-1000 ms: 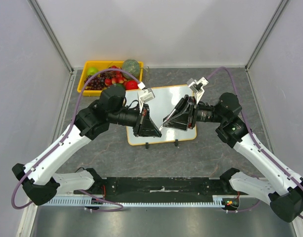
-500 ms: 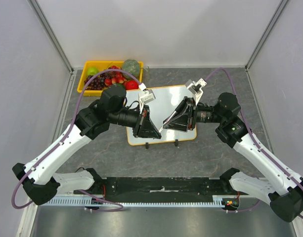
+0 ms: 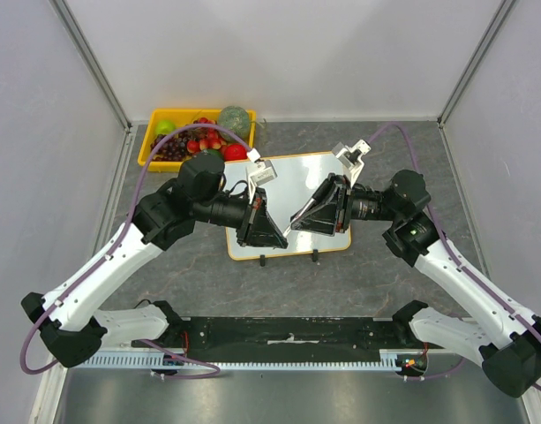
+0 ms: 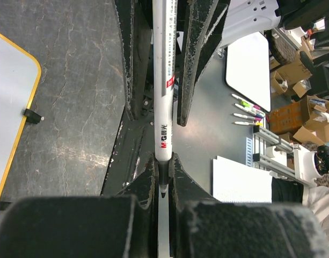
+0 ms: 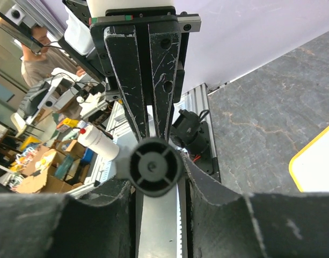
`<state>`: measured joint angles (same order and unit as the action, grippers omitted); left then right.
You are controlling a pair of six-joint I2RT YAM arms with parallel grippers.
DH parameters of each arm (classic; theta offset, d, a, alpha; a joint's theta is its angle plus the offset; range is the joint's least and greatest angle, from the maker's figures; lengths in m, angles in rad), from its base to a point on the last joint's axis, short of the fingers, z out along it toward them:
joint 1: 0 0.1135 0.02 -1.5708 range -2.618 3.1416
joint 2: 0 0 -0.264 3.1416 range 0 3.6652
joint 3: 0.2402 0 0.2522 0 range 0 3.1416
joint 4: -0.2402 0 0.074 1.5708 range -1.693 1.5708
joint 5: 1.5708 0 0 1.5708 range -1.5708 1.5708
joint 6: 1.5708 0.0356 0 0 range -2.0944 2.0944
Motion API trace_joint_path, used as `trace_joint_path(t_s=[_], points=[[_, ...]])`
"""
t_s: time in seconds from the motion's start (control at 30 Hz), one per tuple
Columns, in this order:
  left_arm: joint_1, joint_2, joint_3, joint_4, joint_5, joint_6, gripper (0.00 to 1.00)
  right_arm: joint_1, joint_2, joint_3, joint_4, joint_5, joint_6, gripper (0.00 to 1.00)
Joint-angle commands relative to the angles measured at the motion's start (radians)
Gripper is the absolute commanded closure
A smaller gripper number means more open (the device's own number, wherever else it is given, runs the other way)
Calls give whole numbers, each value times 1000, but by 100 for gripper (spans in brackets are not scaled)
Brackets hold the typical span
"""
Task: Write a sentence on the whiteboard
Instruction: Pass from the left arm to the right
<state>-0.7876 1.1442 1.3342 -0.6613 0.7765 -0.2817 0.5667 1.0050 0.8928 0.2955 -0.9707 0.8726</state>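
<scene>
1. Your left gripper (image 4: 162, 161) pinches the dark tip end of the white cylindrical marker (image 4: 164, 80).
2. Your right gripper (image 5: 153, 167) is closing around its barrel.
3. The orange-framed white rectangular whiteboard (image 3: 295, 175) lies beneath both jaws.

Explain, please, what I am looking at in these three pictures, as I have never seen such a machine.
These are two white robot arms bolted to a grey stone-patterned table. One picture looks down from above; the other two come from cameras on each wrist. On the table lie a flat white whiteboard with an orange-yellow frame and a yellow plastic tray of fruit. Above the board, the left gripper clamps one white marker pen and the right gripper is closing around it.
</scene>
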Motion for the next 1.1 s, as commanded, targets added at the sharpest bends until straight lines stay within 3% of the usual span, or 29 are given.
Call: trace_joint_path(t_s=[0.0,0.33,0.4,0.47,0.63,0.67,0.7,0.77,0.8,0.87,1.07], points=[[-2,-29,-3,12,4,35,98,-2,-16,-6,82,0,43,67],[-4,-34,-17,23,12,32,98,-2,-13,-22,114,0,88,73],[-2,-35,-18,23,10,33,98,-1,-12,-20,114,-5,88,83],[-2,-38,-20,23,9,33,98,-2,-13,-18,108,-8,83,99],[-2,-43,-21,23,-8,27,98,-1,-40,-20,45,21,23,100],[-2,-47,-23,23,-13,24,94,-2,-45,-14,3,32,-6,100],[-4,-50,-24,25,-22,21,83,-1,-49,-8,-16,41,-24,100],[-2,-63,-32,31,-55,9,34,1,-55,6,-97,69,-73,100],[-2,-72,-41,38,-86,-3,22,1,-59,11,-125,81,-93,100],[-2,-98,-56,51,-156,-33,13,-2,-68,21,-202,116,-139,100],[-2,-191,-151,120,-296,-157,10,-1,-132,-14,-354,259,-233,100]])
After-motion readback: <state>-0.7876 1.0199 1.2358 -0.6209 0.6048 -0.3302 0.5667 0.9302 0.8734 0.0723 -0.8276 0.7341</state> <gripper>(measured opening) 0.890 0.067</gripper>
